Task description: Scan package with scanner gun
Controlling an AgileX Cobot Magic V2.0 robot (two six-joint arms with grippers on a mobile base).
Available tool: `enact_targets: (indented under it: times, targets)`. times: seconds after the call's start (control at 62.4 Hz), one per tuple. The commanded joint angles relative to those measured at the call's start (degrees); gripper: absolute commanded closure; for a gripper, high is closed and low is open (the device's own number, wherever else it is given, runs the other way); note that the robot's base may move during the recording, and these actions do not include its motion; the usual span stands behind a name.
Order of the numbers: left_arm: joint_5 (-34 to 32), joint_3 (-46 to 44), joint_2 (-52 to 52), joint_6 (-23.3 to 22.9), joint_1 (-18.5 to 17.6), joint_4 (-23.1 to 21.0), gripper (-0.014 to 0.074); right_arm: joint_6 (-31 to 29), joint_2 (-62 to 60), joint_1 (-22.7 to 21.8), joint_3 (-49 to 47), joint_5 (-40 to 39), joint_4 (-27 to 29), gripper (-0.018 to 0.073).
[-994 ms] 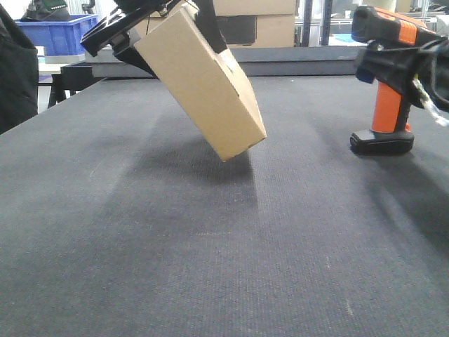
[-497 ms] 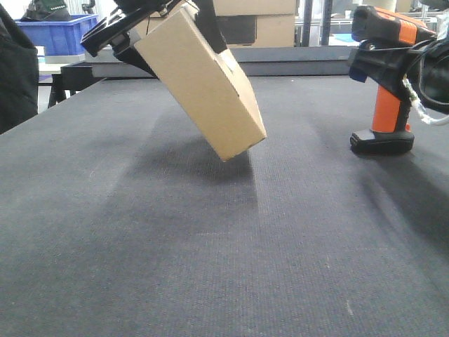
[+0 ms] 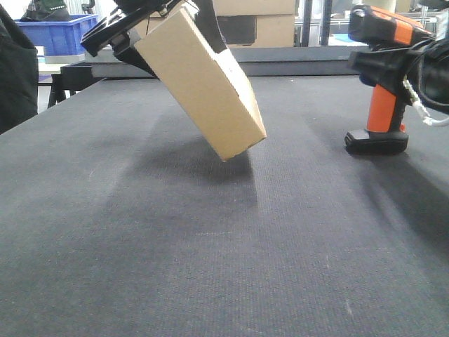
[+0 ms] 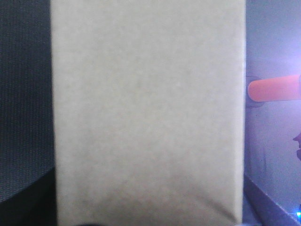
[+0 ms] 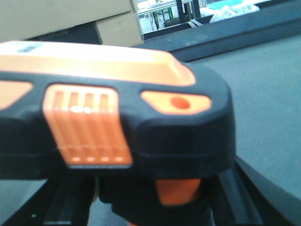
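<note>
My left claw is clamped on the package, which hangs tilted at 11 o'clock over the dark cloth table. Its upper end is cut off, and its face is a blank blur in my wrist view. My right claw, half cut off at 2 o'clock, is closed round the scanner gun, though I cannot tell whether its foot touches the cloth. Behind stand cardboard boxes and a blue crate.

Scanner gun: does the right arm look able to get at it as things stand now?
Probably yes. The right gripper sits around the scanner gun just under its head; nothing stands between them, and the package hangs apart in the left gripper.
</note>
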Motion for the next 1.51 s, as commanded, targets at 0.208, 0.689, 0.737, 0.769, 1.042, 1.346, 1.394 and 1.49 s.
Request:
enact_targets:
  times: [0.208,0.689,0.737,0.769,1.042,1.346,1.394,1.49]
  targets:
    - [-0.7,0.0,-0.3,-0.2,-0.3,-0.3,0.0708,-24.6,-3.4,-0.1,-0.3,-3.8,0.1,0.0727]
    - [-0.6,0.0,-0.3,-0.2,-0.3,-0.3,0.0708,-11.2,-4.7,-0.1,-0.3,-4.5,0.1,0.0727]
    - [-0.6,0.0,-0.3,-0.2,-0.3,-0.3,0.0708,-5.8,-4.7,-0.1,-0.3,-4.5,0.1,0.0727]
    - [-0.6,0.0,-0.3,-0.2,-0.3,-0.3,0.0708,-3.1,-4.7,-0.1,-0.3,-4.5,0.1,0.0727]
    - [-0.6,0.0,-0.3,-0.2,-0.3,-0.3,0.0708,-0.6,-2.0,-0.1,-0.3,-6.8,0.1,0.0727]
    - [-0.6,0.0,-0.3,-0.2,-0.3,-0.5,0.0708,-0.6,-0.6,-0.1,-0.3,-7.5,0.1,0.0727]
    - [-0.6,0.0,-0.3,-0.2,-0.3,-0.5,0.0708,-0.6,-0.6,-0.1,-0.3,-7.0,0.1,0.0727]
    - [-0.6,0.0,-0.3,-0.2,-0.3,-0.5,0.0708,-0.6,-0.6,-0.1,-0.3,-5.0,0.1,0.0727]
